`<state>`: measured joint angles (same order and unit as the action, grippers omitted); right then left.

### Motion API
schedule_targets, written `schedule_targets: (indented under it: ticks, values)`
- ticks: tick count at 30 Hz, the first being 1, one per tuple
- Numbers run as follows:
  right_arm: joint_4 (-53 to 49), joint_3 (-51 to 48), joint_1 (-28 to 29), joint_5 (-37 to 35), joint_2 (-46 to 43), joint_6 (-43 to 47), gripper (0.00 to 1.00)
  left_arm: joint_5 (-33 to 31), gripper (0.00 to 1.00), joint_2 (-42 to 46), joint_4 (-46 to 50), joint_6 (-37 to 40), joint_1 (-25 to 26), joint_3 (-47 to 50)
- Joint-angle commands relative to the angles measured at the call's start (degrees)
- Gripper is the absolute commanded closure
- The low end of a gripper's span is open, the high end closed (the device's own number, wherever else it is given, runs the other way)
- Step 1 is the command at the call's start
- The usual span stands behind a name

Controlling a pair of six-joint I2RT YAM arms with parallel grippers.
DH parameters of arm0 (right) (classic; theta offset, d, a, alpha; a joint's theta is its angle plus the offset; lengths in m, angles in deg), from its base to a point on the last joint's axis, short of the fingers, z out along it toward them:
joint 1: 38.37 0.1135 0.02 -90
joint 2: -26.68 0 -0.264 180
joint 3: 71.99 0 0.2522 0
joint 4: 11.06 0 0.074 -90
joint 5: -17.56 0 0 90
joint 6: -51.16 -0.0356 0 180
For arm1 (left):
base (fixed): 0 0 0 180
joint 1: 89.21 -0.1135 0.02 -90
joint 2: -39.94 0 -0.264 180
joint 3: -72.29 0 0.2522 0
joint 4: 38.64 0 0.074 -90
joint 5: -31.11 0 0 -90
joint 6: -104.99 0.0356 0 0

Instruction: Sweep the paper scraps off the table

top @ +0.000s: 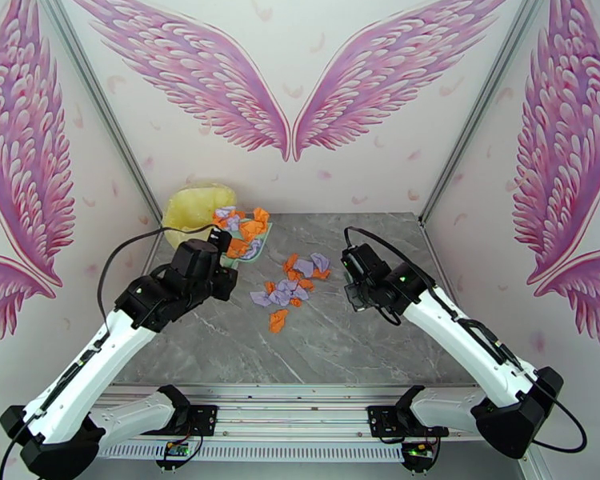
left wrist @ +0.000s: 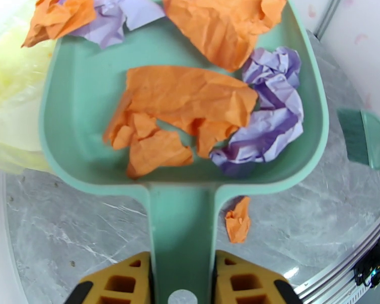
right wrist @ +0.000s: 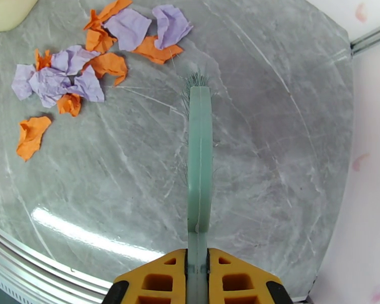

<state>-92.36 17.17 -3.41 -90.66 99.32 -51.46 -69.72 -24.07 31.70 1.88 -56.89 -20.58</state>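
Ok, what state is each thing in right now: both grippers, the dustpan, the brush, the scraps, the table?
left gripper: shut on the dustpan handle.
right gripper: shut on the brush handle.
dustpan: held, loaded with orange and purple scraps.
brush: held, bristle end pointing toward the loose pile, apart from it.
paper scraps: some in the dustpan, the rest loose on the table.
table: littered mid-surface.

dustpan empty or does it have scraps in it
Partly full: the dustpan holds several crumpled orange and lavender paper scraps, with bare green floor showing around them.
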Motion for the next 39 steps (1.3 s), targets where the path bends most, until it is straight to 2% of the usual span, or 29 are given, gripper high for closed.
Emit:
schedule_targets:
  ticks: [1,10,19,25,28,32,39]
  values:
    - [2.34,-0.93,-0.27,1.46,-1.55,0.01,1.0,3.78,1.0,-2.23,4.44,2.57,-4.28,-4.63]
    - [3.82,-3.21,-0.26,3.89,-2.19,0.05,1.0,15.87,1.0,-9.09,5.52,3.58,-17.0,-12.8]
    - [5.26,-6.64,-0.29,5.25,-2.99,-0.2,1.0,24.54,1.0,-16.51,8.6,3.67,-23.15,-23.42]
    - [6.07,-8.05,-0.31,5.84,-3.44,-0.06,1.0,18.14,1.0,-19.55,14.67,7.63,-27.4,-27.78]
    - [6.52,-8.19,-0.3,6.43,-2.66,0.15,1.0,13.01,1.0,-22.47,17.86,10.15,-29.61,-31.35]
    - [7.23,-7.87,-0.33,8.16,-2.07,0.15,1.0,5.28,1.0,-27.58,22.22,12.86,-30.03,-36.99]
    - [8.22,-9.43,-0.22,9.48,-2.66,0.38,1.0,-0.03,1.0,-34.43,25.17,15.52,-29.67,-44.18]
